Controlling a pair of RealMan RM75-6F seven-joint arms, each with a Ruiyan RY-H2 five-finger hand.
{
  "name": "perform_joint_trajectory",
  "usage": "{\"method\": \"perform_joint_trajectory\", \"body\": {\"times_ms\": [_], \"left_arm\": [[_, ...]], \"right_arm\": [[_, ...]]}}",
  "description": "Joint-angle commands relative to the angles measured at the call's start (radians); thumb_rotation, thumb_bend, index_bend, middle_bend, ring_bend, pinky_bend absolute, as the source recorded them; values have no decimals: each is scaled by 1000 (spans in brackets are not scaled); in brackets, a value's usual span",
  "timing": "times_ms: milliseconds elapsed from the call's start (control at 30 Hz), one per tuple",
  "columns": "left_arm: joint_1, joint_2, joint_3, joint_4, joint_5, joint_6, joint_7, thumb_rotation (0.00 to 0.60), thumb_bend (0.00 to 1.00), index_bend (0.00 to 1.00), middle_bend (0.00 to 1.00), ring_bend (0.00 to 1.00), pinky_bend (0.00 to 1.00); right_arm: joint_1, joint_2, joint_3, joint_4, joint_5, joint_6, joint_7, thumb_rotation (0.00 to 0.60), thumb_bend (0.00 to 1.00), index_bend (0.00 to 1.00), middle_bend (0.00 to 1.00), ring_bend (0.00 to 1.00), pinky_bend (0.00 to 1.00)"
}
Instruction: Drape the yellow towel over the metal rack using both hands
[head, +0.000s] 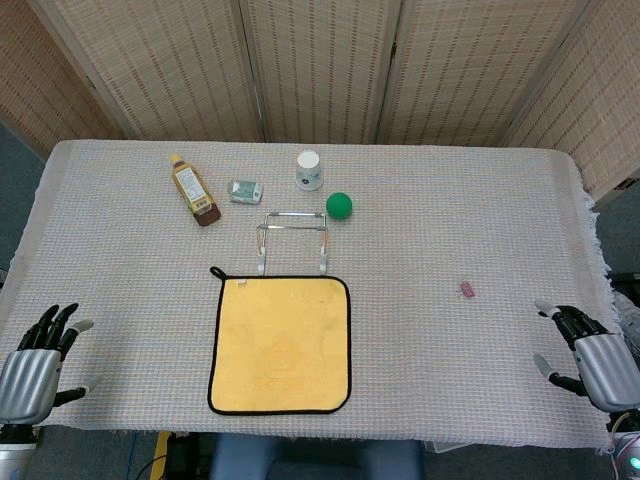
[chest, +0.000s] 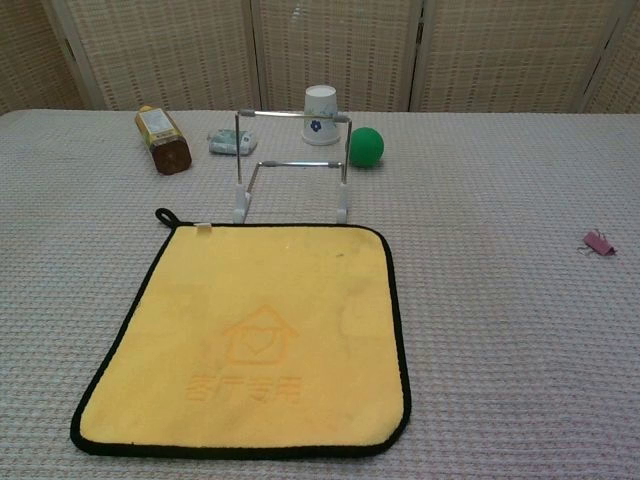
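A yellow towel with black edging lies flat on the table's near middle, also in the chest view as the towel. Just behind it stands the metal rack, an upright wire frame. My left hand hovers over the table's near left edge with its fingers apart, holding nothing. At the near right edge my right hand is likewise empty with spread fingers. Both hands are far from the towel, and the chest view shows neither.
Behind the rack are a brown bottle lying down, a small packet, a white paper cup and a green ball. A pink clip lies right of the towel. The table cloth covers the table top.
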Motion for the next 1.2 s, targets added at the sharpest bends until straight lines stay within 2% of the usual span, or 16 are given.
{"method": "perform_joint_trajectory", "body": {"times_ms": [33,367,533,633,933,1033,1100,1200], "left_arm": [[-1,-1,0,2,1,-2,-1,600,71,275,124,22,219],[-12,-9,1,27,28,-2,-36,600,71,280,123,29,220],[-25,-6,14,35,41,-31,-45,600,76,289,157,87,288],[-34,-2,26,39,58,-49,-57,600,120,305,238,186,354],[-98,-9,82,66,159,-156,-63,600,130,344,396,335,526],[-124,-20,91,79,183,-192,-75,600,130,363,485,420,677],[-147,-34,96,99,211,-211,-80,600,130,383,586,507,791],[-176,-64,107,139,261,-231,-77,600,130,410,727,614,883]], "right_arm": [[0,0,0,0,0,0,0,600,316,144,277,231,350],[-2,-10,8,0,2,14,-13,600,316,144,277,231,350],[0,-11,14,-3,0,22,-16,600,316,144,277,231,350],[0,-11,15,-3,-1,22,-19,600,317,144,277,231,350],[14,-10,13,-13,-10,5,-26,600,318,144,279,231,350],[18,-11,14,-15,-13,4,-24,600,319,144,288,231,350],[20,-11,12,-16,-15,-1,-27,600,319,144,292,231,350],[24,-9,10,-22,-18,-6,-33,600,319,144,296,231,350]]}}
